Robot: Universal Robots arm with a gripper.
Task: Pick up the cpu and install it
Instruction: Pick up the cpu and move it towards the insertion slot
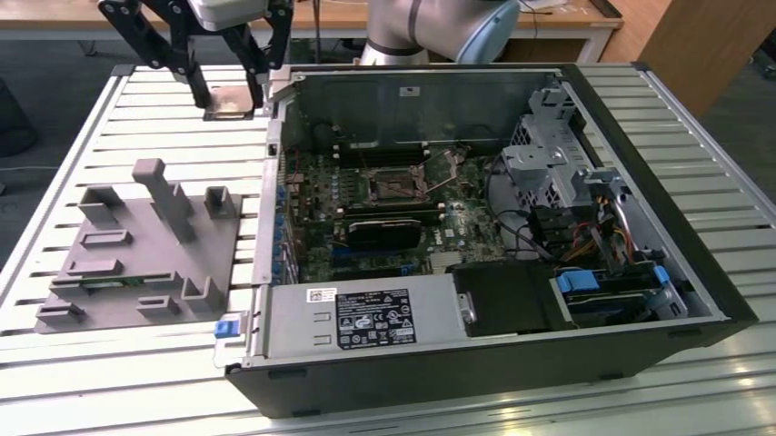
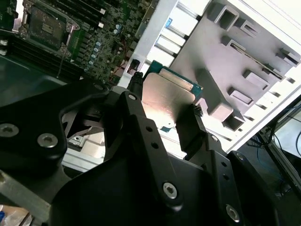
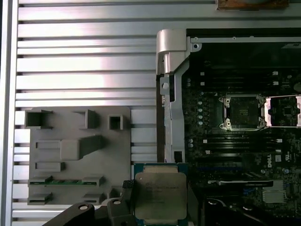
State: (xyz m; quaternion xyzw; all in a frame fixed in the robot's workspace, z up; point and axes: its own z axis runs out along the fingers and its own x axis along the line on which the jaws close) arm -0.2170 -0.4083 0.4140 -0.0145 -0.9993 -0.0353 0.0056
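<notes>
We see the black claw [image 1: 228, 96] clenched on the cpu [image 2: 167, 96], a small flat square chip with a shiny silver metal top. It hangs above the far part of the slatted metal desk [image 1: 73, 136], just to the exterior view's left of the open black computer case [image 1: 485, 372], beyond the gray plastic fixture plate [image 1: 122, 263].

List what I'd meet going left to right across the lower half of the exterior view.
Gray fixture plate → small blue clip → silver power supply → black box → blue drive tab.
</notes>
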